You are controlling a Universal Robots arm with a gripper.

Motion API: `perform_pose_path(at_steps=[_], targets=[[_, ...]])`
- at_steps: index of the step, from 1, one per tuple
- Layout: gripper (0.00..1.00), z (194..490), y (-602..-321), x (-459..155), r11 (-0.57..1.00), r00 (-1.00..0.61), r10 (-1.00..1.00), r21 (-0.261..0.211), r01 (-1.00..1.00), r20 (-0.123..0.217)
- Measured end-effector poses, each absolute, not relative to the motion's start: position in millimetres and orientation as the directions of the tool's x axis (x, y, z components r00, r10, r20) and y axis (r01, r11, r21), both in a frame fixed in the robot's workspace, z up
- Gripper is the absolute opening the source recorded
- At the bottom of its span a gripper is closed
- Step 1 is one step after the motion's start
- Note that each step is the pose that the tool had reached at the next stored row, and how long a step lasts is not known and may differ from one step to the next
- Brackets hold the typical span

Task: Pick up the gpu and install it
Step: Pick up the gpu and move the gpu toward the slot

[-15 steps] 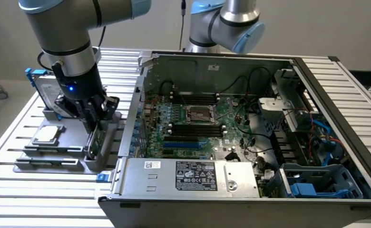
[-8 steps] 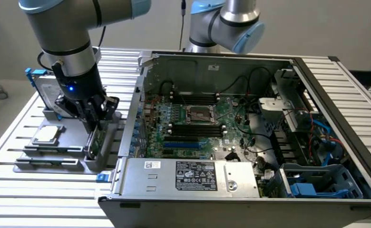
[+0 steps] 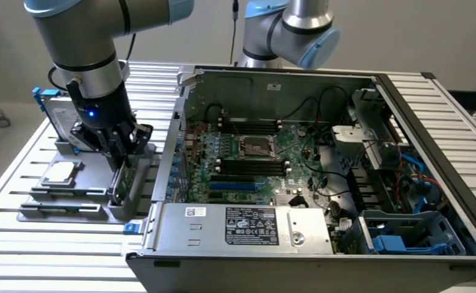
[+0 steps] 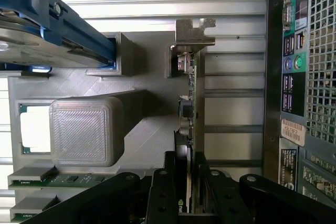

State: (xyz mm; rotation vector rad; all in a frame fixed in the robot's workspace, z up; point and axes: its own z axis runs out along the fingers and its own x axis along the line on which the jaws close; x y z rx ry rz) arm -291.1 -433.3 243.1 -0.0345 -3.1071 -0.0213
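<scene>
gpu (image 4: 188, 109) edge-up in grey holder (image 4: 149, 72); hand (image 4: 187, 182) clamped across it

a plain pale wall (image 3: 384, 36) stands behind the slatted aluminium table (image 3: 59, 256), all under soft, even light.

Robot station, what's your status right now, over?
Gripper shut on the gpu, one finger on each face. Card on edge in the grey holder, not yet lifted. Alongside stands the hard drive, apart from it.
</scene>
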Motion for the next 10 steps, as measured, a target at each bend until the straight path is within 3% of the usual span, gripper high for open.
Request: perform_pose_path(at_steps=[10], targets=[[0.26,279,-433,-291,1.000,-0.999,0.022,0.013,0.022,0.034]])
